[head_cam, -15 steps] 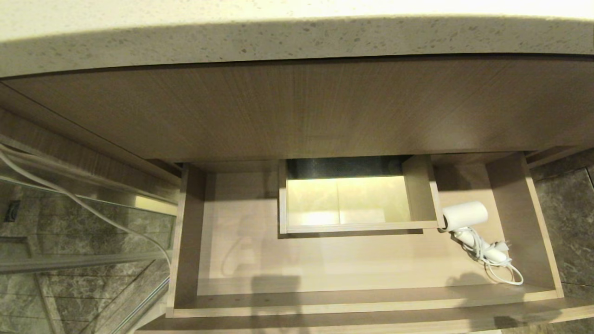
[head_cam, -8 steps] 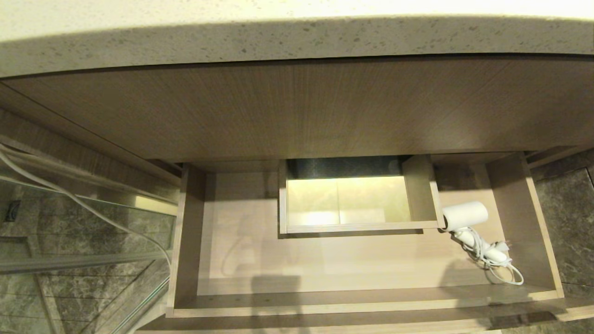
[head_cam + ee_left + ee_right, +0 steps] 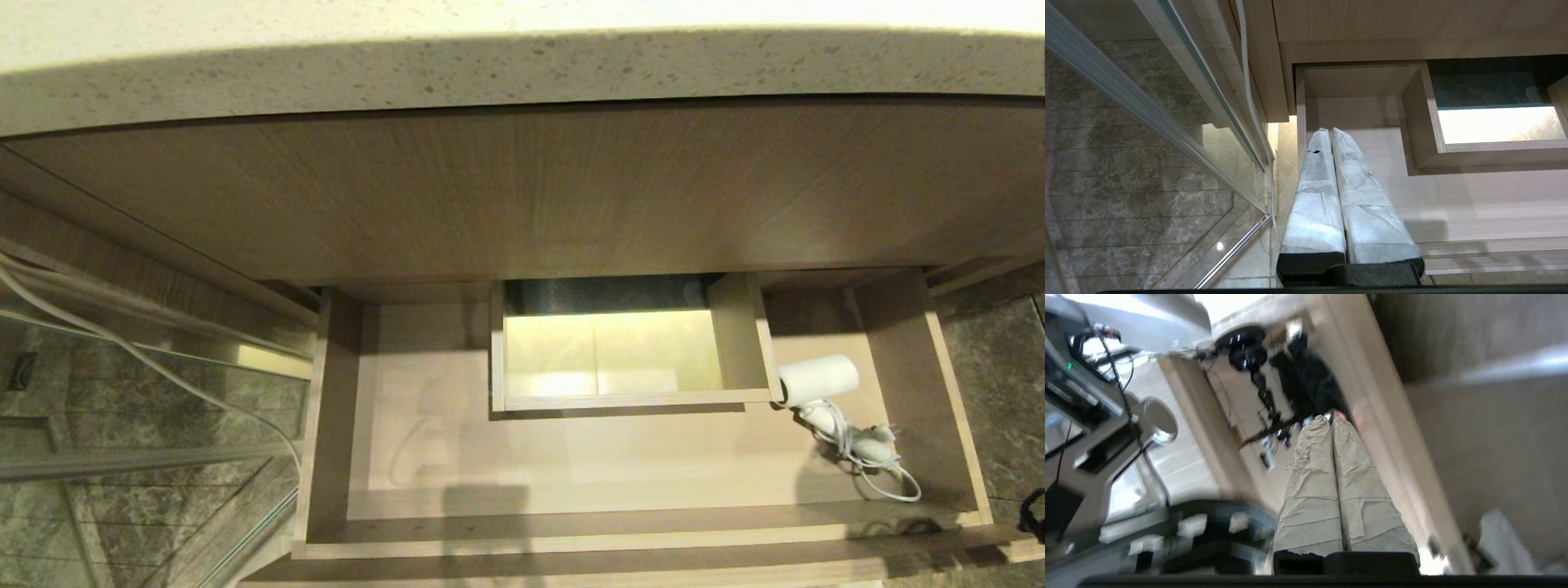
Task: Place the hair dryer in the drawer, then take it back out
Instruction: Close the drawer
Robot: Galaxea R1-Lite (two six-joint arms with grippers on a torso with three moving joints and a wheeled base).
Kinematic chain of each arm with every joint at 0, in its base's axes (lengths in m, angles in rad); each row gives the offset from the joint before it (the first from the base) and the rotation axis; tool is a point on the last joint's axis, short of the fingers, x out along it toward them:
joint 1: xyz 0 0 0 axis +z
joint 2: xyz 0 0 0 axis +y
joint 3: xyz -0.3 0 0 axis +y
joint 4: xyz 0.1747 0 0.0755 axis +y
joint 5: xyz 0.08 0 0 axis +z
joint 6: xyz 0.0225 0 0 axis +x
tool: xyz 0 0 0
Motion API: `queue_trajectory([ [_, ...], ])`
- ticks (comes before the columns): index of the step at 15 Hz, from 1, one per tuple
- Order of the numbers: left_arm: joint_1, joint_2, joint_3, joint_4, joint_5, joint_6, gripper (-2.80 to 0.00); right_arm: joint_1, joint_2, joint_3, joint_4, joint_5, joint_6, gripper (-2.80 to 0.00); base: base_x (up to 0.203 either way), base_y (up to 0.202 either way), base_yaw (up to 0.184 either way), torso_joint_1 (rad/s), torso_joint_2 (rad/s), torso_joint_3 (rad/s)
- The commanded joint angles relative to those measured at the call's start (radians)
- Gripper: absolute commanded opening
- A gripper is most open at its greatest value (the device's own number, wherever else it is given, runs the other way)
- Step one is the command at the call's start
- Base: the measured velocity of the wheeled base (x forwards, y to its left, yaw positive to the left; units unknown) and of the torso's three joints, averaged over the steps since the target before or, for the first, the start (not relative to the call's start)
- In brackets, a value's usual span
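The hair dryer is lying inside the open drawer, at its right end, with the short white barrel pointing across toward the drawer's right wall and its nozzle end just beside the corner of the boxed cutout that is standing at the middle of the drawer's back. Its handle is angling down toward the front of the drawer, and the white cord is lying bundled and looped on the drawer floor next to it, near the right front corner. Nothing is touching the dryer. The drawer is standing pulled out beneath a taller wood panel, which is sitting under the speckled stone counter. The right tool is showing in its own wrist view with its two cloth-wrapped fingers pressed together and holding nothing; in the head view only a dark bit of that arm is peeking in at the right edge, outside the drawer's front right corner and apart from the dryer. The left tool is hanging parked over the drawer's left end, its wrapped fingers also lying together and empty. A glass panel and marble floor tiles are lying to the left of the drawer.
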Motion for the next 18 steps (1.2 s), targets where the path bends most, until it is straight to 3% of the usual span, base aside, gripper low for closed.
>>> queue_trajectory([
  [1, 0.0, 0.0, 0.04, -0.002, 0.0, 0.0, -2.8, -0.007, 0.108, -0.014, -0.106, 0.002, -0.043, -2.8, 0.0, 0.0, 0.0, 0.0, 0.0, 0.0],
  [7, 0.0, 0.0, 0.04, -0.002, 0.0, -0.001, -2.8, -0.009, 0.201, -0.109, -0.26, 0.002, -0.079, -2.8, 0.0, 0.0, 0.0, 0.0, 0.0, 0.0],
  [18, 0.0, 0.0, 0.04, -0.001, 0.0, 0.0, -2.8, -0.006, 0.19, -0.109, -0.451, 0.035, -0.109, -2.8, 0.0, 0.0, 0.0, 0.0, 0.0, 0.0],
])
